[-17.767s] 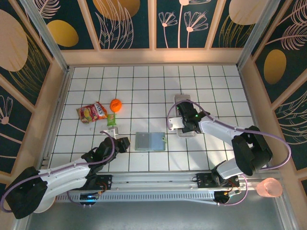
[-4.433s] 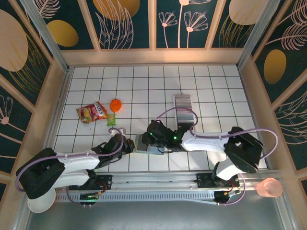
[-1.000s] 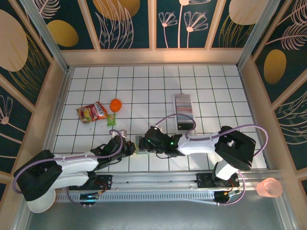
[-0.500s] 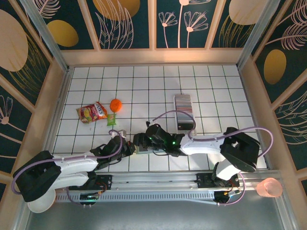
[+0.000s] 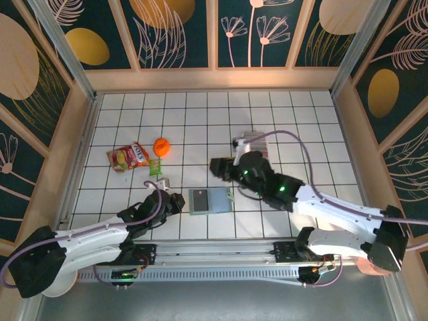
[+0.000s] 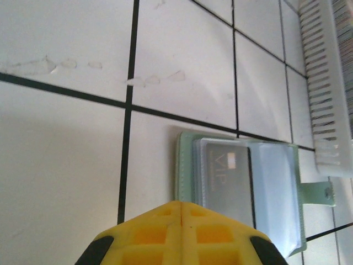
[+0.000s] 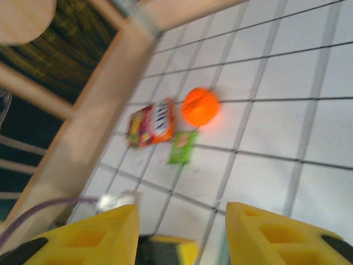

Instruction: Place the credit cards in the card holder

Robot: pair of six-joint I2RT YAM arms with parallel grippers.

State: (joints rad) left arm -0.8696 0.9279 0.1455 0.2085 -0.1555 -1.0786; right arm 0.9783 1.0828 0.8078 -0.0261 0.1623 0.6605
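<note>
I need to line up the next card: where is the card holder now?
In the top view the card holder lies open on the table, front-centre, just right of the left gripper.

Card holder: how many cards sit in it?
1: a grey card in the card holder pocket farther from the clasp tab; the other pocket looks empty. More may be hidden beneath.

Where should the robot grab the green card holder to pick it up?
Probably by the thin edge nearest the left hand, coming in low from that side. The card holder lies open and flat on the tiles, so its middle gives nothing to pinch from above. Only its rim offers a grip. The left hand is shut and would have to open first.
</note>
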